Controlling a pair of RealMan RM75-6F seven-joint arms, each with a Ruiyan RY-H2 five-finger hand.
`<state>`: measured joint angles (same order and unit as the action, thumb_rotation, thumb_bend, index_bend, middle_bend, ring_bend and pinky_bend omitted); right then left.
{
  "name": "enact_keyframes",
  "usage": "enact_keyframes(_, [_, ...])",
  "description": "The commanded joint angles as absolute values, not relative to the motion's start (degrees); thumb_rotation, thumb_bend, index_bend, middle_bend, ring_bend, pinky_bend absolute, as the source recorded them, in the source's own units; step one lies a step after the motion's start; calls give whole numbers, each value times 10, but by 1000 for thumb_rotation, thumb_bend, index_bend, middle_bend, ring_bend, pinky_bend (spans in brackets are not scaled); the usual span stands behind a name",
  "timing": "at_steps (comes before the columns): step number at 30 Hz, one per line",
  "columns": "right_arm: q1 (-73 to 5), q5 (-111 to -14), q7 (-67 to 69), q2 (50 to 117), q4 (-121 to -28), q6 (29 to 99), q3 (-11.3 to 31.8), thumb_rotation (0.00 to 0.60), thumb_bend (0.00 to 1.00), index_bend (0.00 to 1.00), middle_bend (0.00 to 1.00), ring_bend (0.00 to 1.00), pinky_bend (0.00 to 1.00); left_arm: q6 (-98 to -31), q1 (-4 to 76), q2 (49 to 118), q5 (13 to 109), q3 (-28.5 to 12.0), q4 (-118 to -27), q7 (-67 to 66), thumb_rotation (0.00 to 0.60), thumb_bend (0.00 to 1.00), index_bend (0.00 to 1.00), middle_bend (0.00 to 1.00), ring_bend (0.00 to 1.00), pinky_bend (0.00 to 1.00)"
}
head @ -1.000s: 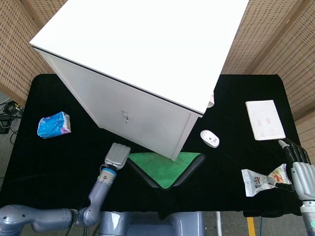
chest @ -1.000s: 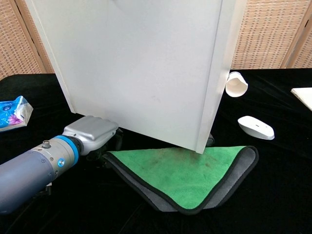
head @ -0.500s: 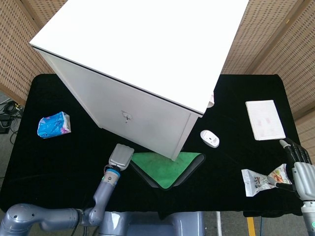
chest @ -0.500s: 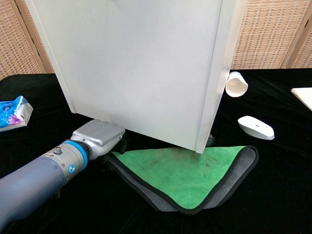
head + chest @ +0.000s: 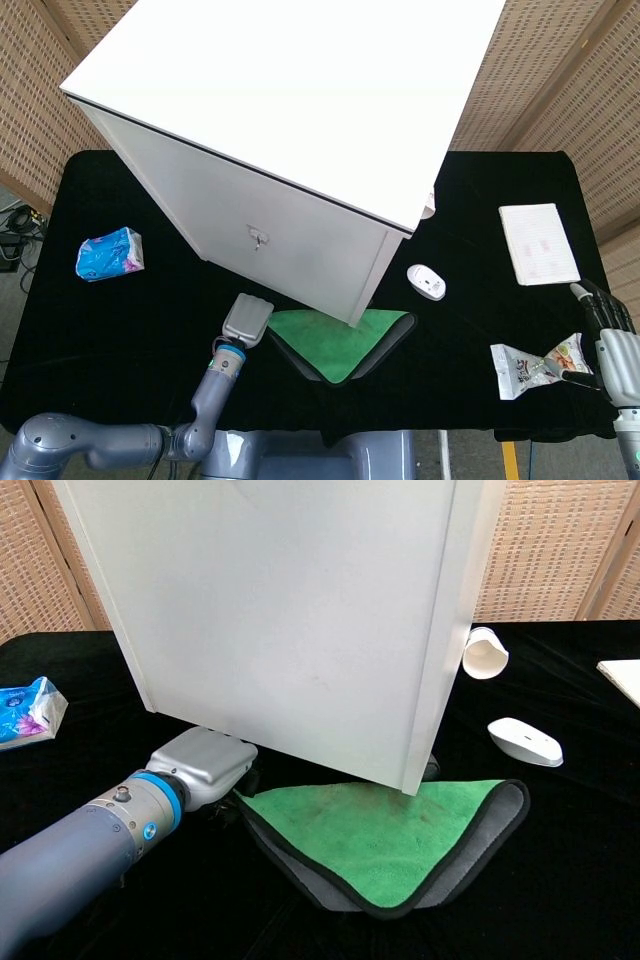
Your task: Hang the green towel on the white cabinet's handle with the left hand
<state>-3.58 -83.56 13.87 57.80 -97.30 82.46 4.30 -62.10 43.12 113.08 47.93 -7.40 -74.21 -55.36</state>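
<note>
The green towel [image 5: 335, 338] with its grey border lies folded on the black table, partly under the front corner of the white cabinet [image 5: 300, 110]. In the chest view the green towel [image 5: 385, 825] spreads out below the white cabinet [image 5: 290, 610]. The small metal handle [image 5: 257, 238] sits on the cabinet's front face. My left hand [image 5: 246, 317] lies palm down at the towel's left corner; in the chest view the left hand [image 5: 204, 765] covers its own fingers, so any grip is hidden. My right hand [image 5: 612, 345] hovers above the right table edge, fingers stretched, holding nothing.
A blue tissue packet [image 5: 109, 253] lies at the left. A white mouse [image 5: 426, 282] and a paper cup [image 5: 485, 652] are right of the cabinet. A white notepad [image 5: 539, 244] and a snack packet [image 5: 535, 365] lie near my right hand.
My left hand has slid right, up to the towel's left corner, and that corner has shifted slightly right. The right hand has barely moved.
</note>
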Motion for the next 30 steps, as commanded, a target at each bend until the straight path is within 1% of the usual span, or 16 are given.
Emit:
enact_keyframes(1, [-36, -836, 138, 578, -974, 825, 43, 600, 116, 0, 0, 0, 0, -630, 428, 1127, 493, -69, -746, -548, 600, 563, 507, 923, 791, 692])
enact_keyframes(3, [-36, -836, 138, 578, -974, 825, 43, 600, 115, 0, 0, 0, 0, -635, 426, 1120, 503, -66, -755, -543, 600, 582, 516, 923, 791, 694])
enact_keyframes(12, [-36, -839, 132, 580, -975, 825, 42, 600, 116, 0, 0, 0, 0, -657, 416, 1081, 548, -52, -796, -528, 600, 583, 545, 923, 791, 693])
enact_keyframes(14, [-36, -839, 131, 580, -975, 826, 42, 600, 116, 0, 0, 0, 0, -667, 412, 1067, 571, -44, -809, -521, 600, 583, 551, 923, 791, 691])
enact_keyframes(15, [-35, -839, 130, 580, -976, 827, 42, 600, 116, 0, 0, 0, 0, -684, 407, 1047, 609, -30, -829, -511, 600, 584, 557, 923, 791, 691])
enact_keyframes(18, [-35, -838, 129, 580, -976, 827, 42, 600, 115, 0, 0, 0, 0, -711, 396, 1007, 678, -3, -860, -486, 600, 583, 588, 923, 791, 691])
enact_keyframes(22, [-35, -838, 128, 580, -976, 828, 43, 600, 115, 0, 0, 0, 0, -745, 381, 962, 755, 25, -888, -461, 600, 582, 627, 923, 791, 692])
enact_keyframes(24, [-34, -837, 126, 581, -977, 829, 43, 600, 115, 0, 0, 0, 0, -775, 371, 933, 807, 40, -903, -447, 600, 583, 666, 923, 791, 692])
enact_keyframes(26, [-34, -837, 124, 581, -978, 830, 43, 600, 115, 0, 0, 0, 0, -794, 364, 911, 842, 48, -910, -434, 600, 583, 703, 923, 790, 690])
enact_keyframes(30, [-34, -839, 117, 583, -979, 831, 42, 600, 115, 0, 0, 0, 0, -830, 356, 876, 908, 52, -912, -420, 600, 583, 794, 923, 791, 694])
